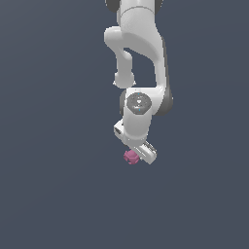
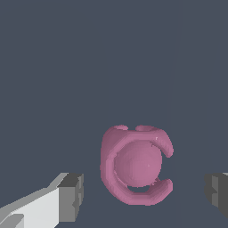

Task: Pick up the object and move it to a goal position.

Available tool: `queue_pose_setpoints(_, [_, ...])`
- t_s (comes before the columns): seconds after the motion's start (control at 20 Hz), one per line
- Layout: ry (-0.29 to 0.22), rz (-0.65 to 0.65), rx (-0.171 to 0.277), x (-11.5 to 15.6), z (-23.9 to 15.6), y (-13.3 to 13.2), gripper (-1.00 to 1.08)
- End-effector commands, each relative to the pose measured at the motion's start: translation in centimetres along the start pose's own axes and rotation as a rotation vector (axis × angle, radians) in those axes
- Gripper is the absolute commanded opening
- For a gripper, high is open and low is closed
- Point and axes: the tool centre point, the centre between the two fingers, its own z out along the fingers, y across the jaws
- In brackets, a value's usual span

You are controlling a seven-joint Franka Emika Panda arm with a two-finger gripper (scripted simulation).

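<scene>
Gripper [image 2: 144, 196] spread wide, nothing pinched: in the wrist view one grey fingertip [image 2: 71, 197] and its mate sit either side of the object [image 2: 136, 164], gaps visible on both sides, no contact seen. Object is magenta-pink, a rounded ball inside a knobbly open ring. Exterior view: object [image 1: 130, 156] lies just beside the gripper [image 1: 144, 154], on the exterior view's left of it. White arm [image 1: 138, 58] comes down from the top of that view. Ground [image 1: 48, 146] plain dark blue-grey.
</scene>
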Motion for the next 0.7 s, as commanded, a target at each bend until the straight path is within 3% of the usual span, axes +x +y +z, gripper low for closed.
queue_pose_setpoints(0.0, [0.0,0.007,0.0,0.0,0.1,-0.1,1.0])
queue_pose_setpoints(0.65, [0.0,0.007,0.0,-0.1,4.5,0.1,1.0])
